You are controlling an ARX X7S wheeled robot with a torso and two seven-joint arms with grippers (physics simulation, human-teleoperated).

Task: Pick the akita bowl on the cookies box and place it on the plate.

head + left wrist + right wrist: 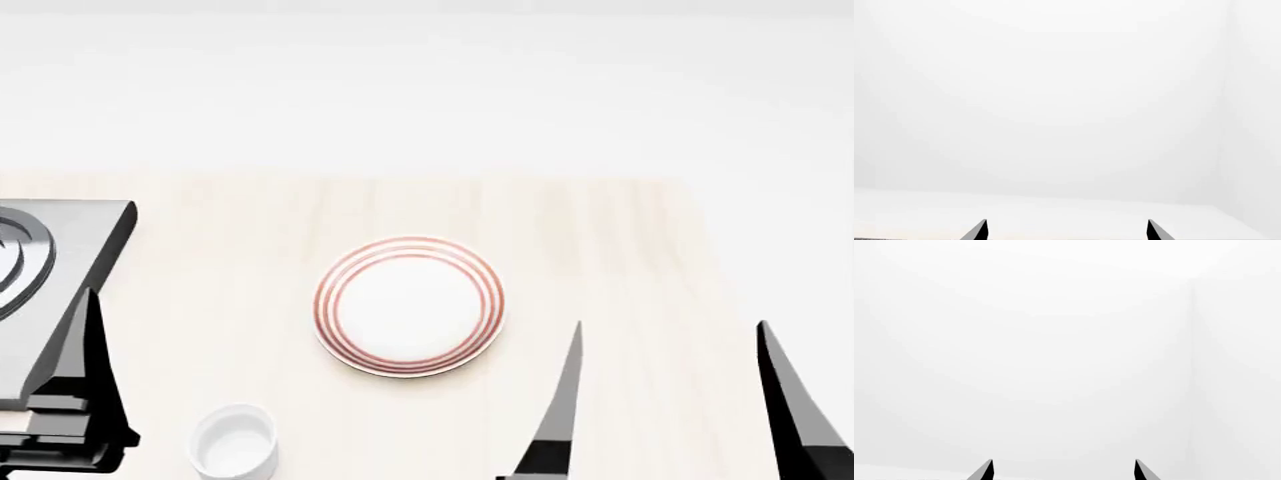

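The plate (411,305) lies flat at the centre of the table (627,260), bare of any load. The right pincer (667,400) stands near and to the right of the plate, apart from it, its tips spread wide and holding nothing. The left pincer (1066,230) is likewise spread wide (both wrist views face blank white wall). A small white cup (235,440) sits near-left of the plate. A dark appliance (54,270), possibly a stove, occupies the left edge.
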